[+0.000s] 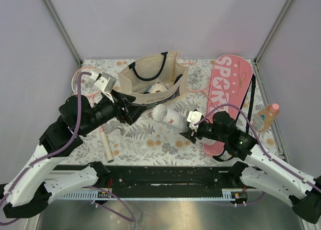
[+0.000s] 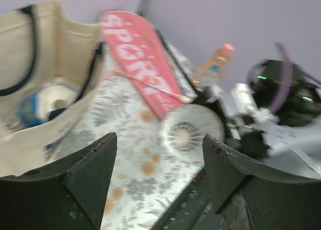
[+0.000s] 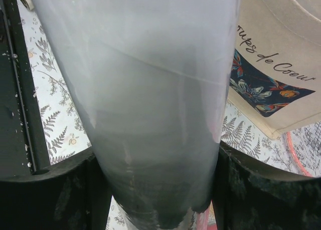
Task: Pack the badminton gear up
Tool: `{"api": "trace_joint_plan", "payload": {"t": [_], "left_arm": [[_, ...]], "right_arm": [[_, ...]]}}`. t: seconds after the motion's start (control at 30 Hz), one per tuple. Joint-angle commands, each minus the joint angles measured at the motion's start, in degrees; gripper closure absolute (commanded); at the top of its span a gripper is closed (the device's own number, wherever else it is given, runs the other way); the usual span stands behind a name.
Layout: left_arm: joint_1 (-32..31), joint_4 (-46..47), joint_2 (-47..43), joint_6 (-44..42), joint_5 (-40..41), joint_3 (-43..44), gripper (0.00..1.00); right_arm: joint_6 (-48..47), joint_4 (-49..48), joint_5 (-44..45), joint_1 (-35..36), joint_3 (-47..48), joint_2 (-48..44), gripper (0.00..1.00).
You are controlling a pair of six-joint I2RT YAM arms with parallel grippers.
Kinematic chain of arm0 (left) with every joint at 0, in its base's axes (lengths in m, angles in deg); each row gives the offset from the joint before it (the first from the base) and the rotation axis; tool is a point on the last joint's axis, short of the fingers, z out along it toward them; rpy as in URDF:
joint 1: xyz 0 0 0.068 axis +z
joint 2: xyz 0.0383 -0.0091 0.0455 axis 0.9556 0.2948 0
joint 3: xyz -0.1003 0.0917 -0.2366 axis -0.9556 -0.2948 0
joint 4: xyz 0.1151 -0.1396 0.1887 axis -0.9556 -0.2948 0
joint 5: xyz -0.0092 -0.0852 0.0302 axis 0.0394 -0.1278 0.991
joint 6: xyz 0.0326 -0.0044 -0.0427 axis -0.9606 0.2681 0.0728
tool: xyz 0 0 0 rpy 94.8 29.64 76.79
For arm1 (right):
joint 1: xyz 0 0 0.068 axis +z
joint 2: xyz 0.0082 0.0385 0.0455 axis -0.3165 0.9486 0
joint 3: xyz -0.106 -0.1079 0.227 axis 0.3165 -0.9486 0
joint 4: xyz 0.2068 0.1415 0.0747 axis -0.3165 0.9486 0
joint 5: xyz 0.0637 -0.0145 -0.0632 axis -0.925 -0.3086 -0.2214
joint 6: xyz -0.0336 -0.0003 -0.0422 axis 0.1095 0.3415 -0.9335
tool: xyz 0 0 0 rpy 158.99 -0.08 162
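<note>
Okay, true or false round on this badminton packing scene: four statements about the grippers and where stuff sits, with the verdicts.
1. The pink SPORT cover lies on the table, right of the tote bag. True.
2. The left gripper is clamped on the tote bag's handle. False: its jaws are open with nothing between them.
3. The right gripper holds the white tube. True.
4. The pink-capped bottle is inside the tote bag. False: it sits on the table, off the cover's right side.

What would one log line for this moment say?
left fingers: open, empty | right fingers: gripping long white tube | beige tote bag: standing open
</note>
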Motion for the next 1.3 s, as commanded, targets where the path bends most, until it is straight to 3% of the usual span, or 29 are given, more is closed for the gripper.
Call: {"api": "trace_joint_plan", "payload": {"t": [0.0, 0.23, 0.33, 0.5, 0.9, 1.27], "left_arm": [[1.77, -7.14, 1.44, -5.62, 20.3, 0.21, 0.26], [14.25, -4.61, 0.57, 12.19, 25.59, -9.97, 0.26], [16.37, -2.84, -3.55, 25.53, 29.63, -18.57, 0.28], [16.81, -1.96, -11.9, 38.4, 37.9, -30.62, 0.29], [17.87, -0.73, -15.17, 56.86, 35.09, -45.84, 0.32], [19.01, -5.12, -13.68, 61.35, 40.54, -49.1, 0.39]], "right_arm": [[5.57, -6.3, 0.47, 0.27, -0.56, -3.37, 0.41], [9.45, -8.69, -1.2, 0.27, -3.55, -8.9, 0.41], [8.58, -7.46, -0.94, 0.36, -3.38, -10.31, 0.41], [8.4, -7.19, -0.5, 0.27, -3.38, -11.98, 0.41], [8.4, -7.72, -0.15, 0.27, -3.82, -11.28, 0.41], [8.14, -7.63, -0.15, 0.36, -3.55, -10.93, 0.41]]}}
